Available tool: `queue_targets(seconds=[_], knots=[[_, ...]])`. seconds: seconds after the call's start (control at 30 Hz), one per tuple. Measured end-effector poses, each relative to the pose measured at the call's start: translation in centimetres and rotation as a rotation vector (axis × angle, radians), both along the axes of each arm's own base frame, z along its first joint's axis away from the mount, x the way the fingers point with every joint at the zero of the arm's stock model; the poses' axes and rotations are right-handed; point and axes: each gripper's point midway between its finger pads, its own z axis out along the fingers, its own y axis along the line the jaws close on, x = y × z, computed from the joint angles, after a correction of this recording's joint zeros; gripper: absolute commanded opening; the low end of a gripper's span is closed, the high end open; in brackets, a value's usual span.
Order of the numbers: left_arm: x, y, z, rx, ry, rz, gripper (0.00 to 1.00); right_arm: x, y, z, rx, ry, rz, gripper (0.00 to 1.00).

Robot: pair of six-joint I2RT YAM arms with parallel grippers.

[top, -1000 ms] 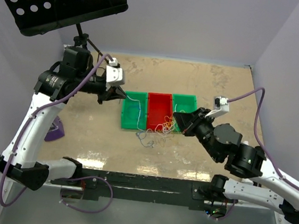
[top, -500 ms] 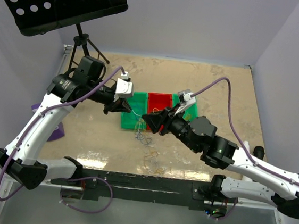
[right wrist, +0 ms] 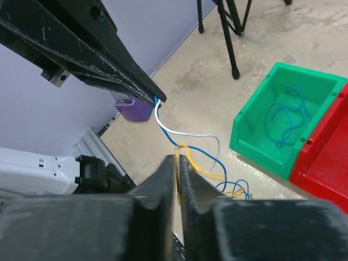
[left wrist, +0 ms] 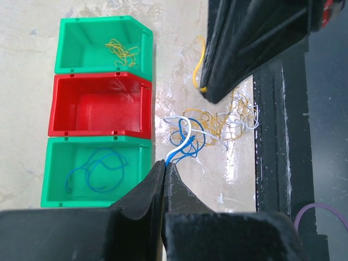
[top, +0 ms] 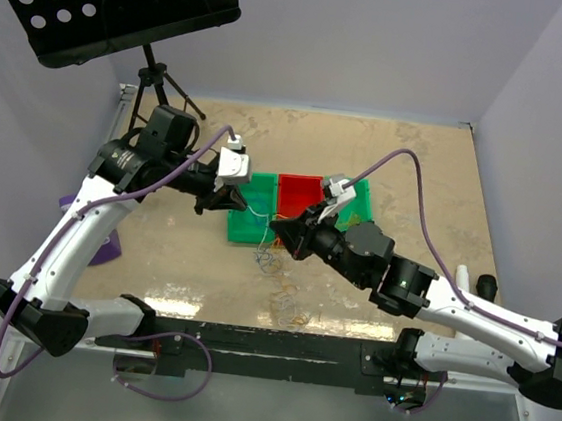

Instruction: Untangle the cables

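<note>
1. Table (top: 425, 175): sandy top, carries everything below.
2. Stand (top: 112, 2): black perforated panel on a tripod, far left, well apart from the work.
3. Left arm (top: 77, 239) and right arm (top: 471, 316): both reach toward the middle, tips near each other.
4. Bins, in a row: left green bin (top: 249, 229) with a loose blue strand inside; red bin (top: 300, 192); right green bin (top: 363, 194) with yellow strands inside.
5. Left gripper (left wrist: 166, 164): jaws pressed together, pinching the blue cable (left wrist: 197, 130) and white cable (left wrist: 185, 142) at their ends.
6. Right gripper (right wrist: 178, 157): jaws pressed together on the yellow cable (left wrist: 197, 68).
7. Heap (left wrist: 223, 122): curly mixed cables on the table, just in front of the bins, toward the near edge.

Risks, as judged:
- Pulling the tips apart may cinch the knot rather than free it, since all three strands run into one heap.
- A hair-thin strand may slip from a pinch.
- The whole heap may lift and drag, or snag on a bin rim.
- Fingers so near may strike each other.

Axis:
- Blue and white strands run side by side, slanting up from the heap to the left tip.
- The yellow strand climbs in a short curve from the heap to the right tip.
</note>
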Motion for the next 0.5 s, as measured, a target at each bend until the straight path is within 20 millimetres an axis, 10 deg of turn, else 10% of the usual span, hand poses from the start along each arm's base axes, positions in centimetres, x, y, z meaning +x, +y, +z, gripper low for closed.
queue_targets(seconds=[0.17,0.5], knots=[[0.5,0.3,-1.3,0.025,-0.006,0.024,0.00,0.5,-2.3,2.1,0.026,-0.023,-0.076,0.00],[3.0,2.0,-6.6,0.149,-0.017,0.167,0.00,-0.3,-9.0,14.3,0.227,-0.128,-0.193,0.00]])
